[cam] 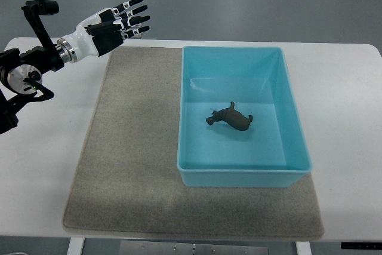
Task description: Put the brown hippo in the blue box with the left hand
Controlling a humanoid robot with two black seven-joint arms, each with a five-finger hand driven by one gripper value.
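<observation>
Inside 1 blue box [239,174], 1 brown hippo [231,117]

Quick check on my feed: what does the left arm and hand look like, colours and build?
The left hand has black fingers with white segment bands, a black palm and white back shell. A silver ring joins it to the black forearm, with a round silver joint disc and a black bracket sticking up. The right arm is not in view.

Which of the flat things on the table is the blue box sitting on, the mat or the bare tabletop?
The beige mat: the blue box rests on its right part.
</observation>
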